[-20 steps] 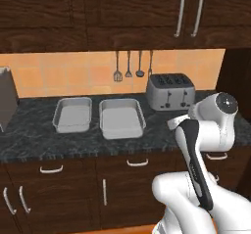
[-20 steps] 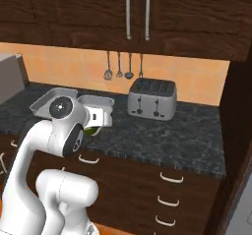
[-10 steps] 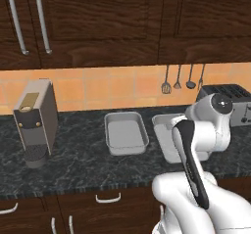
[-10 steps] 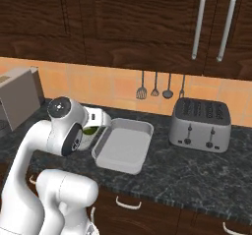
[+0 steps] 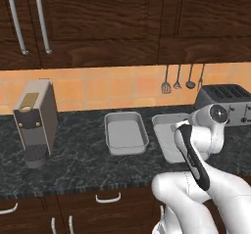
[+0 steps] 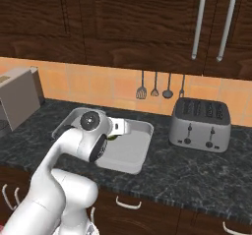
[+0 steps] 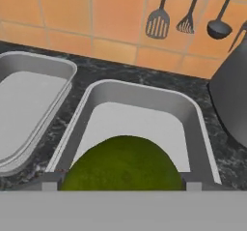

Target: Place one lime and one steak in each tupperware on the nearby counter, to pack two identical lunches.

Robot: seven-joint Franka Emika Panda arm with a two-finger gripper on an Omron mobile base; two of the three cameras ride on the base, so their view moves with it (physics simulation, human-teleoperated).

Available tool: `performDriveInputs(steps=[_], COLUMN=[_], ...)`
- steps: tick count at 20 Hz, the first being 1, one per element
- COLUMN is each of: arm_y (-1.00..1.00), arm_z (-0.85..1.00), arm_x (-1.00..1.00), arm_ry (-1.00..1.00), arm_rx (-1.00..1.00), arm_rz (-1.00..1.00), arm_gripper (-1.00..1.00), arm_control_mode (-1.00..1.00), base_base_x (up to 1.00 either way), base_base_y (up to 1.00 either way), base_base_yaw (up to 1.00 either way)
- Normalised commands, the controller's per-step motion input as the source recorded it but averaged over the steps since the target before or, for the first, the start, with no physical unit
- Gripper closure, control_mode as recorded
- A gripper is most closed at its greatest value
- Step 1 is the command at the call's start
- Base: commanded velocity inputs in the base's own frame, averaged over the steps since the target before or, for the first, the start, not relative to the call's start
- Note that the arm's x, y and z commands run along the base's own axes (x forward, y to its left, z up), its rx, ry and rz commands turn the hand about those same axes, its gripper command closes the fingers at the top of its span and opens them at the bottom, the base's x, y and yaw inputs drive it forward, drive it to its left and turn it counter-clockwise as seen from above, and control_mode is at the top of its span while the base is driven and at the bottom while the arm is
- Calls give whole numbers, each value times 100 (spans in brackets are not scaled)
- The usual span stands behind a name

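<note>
Gripper (image 7: pixel 120 186) closed on a lime (image 7: pixel 121 165), held above the near end of the right tupperware (image 7: pixel 144 99). Second tupperware (image 7: pixel 29 80) lies just left of it on the counter (image 7: pixel 96 70). Risk: releasing high, the lime may bounce or roll over the rim. No legible markings.

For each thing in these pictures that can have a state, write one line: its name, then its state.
lime: held in the end effector, above the right tupperware.
right tupperware: upright on the counter, nothing inside.
left tupperware: upright, nothing inside.
upper cabinet doors: shut.
</note>
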Motion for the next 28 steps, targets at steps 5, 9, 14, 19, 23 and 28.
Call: performDriveInputs(steps=[5, 9, 14, 19, 23, 28], arm_y=[-58, -13, -4, -4, 0, 2], arm_z=[-34, -35, -34, -43, 1, 64], arm_x=[85, 75, 46, 35, 40, -3], arm_ry=[17, 23, 5, -1, 0, 0], arm_rx=[10, 8, 2, 0, 1, 0], arm_rz=[0, 0, 3, 5, 0, 0], arm_gripper=[100, 100, 100, -100, -100, -100], arm_control_mode=[-100, -100, -100, -100, -100, -100], base_base_x=[0, 0, 0, 0, 0, 0], base_base_y=[0, 0, 0, 0, 0, 0], base_base_yaw=[0, 0, 0, 0, 0, 0])
